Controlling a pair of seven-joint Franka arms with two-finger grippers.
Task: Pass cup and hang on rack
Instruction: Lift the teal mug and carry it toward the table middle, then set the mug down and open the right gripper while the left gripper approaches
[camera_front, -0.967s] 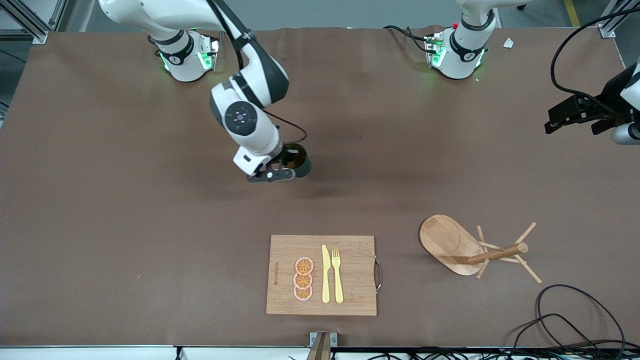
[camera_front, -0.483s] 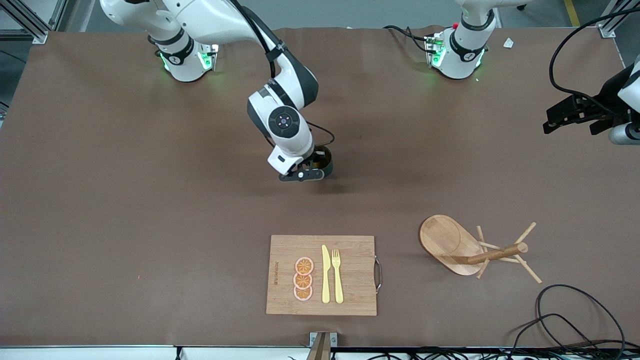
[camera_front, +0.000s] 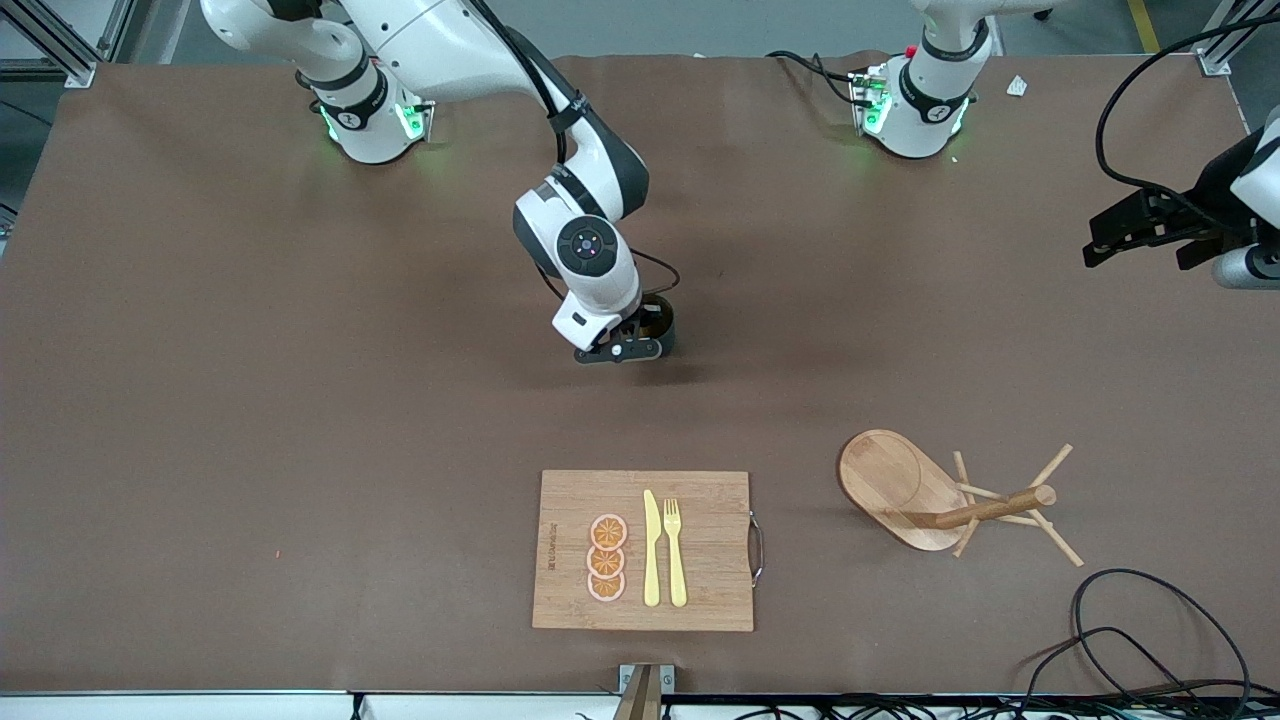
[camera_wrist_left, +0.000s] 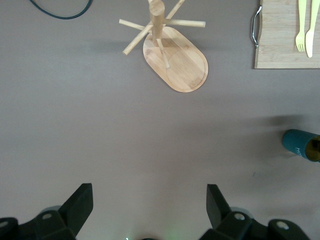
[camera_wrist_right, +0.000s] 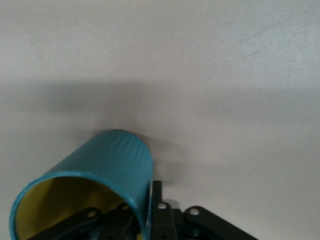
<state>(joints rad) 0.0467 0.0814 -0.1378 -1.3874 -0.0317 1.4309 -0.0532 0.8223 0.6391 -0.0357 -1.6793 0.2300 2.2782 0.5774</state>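
Note:
The dark teal ribbed cup (camera_front: 660, 320) is held by my right gripper (camera_front: 628, 345) low over the middle of the table. In the right wrist view the cup (camera_wrist_right: 107, 162) is tilted and shows its yellowish inside. My right gripper (camera_wrist_right: 147, 212) is shut on the cup's wall, one finger inside and one outside. The wooden rack (camera_front: 900, 485) stands on its oval base near the left arm's end of the table. My left gripper (camera_front: 1140, 240) waits open and empty at that end. The left wrist view shows the rack (camera_wrist_left: 172, 62), the cup (camera_wrist_left: 300, 145) and my left gripper (camera_wrist_left: 149, 205).
A rectangular wooden cutting board (camera_front: 700, 550) lies nearer the front camera, with a yellow knife (camera_front: 651, 550), a yellow fork (camera_front: 675, 550) and orange slices (camera_front: 607, 558) on it. Black cables (camera_front: 1150, 640) lie by the table's corner near the rack.
My right gripper has carried the cup toward the left arm's end of the table, slowing over the middle. The left arm has hardly moved.

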